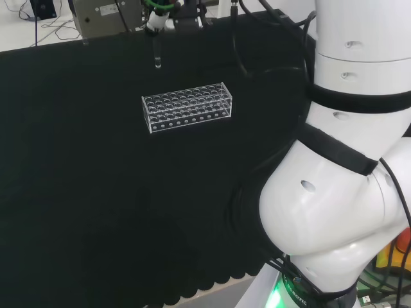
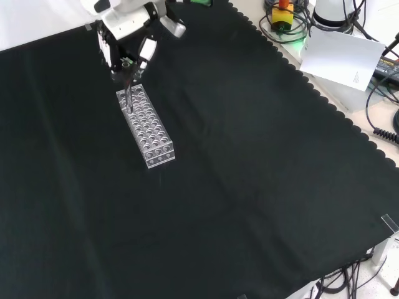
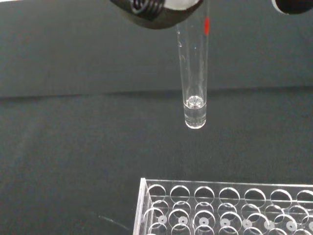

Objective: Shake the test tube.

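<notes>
One hand (image 2: 128, 34) holds test tube (image 3: 194, 73) above rack (image 2: 146, 128).

A lab: clear tube rack (image 1: 187, 107), black-clothed bench (image 1: 96, 192).

The slim clear glass test tube (image 3: 195, 83) hangs upright with its rounded closed end down, clear of the worktop. A small red mark sits on its wall high up, and a little clear liquid pools in its bottom. In the front view the test tube (image 2: 127, 93) shows over the far end of the clear plastic rack (image 2: 146, 127), not seated in any hole.
</notes>
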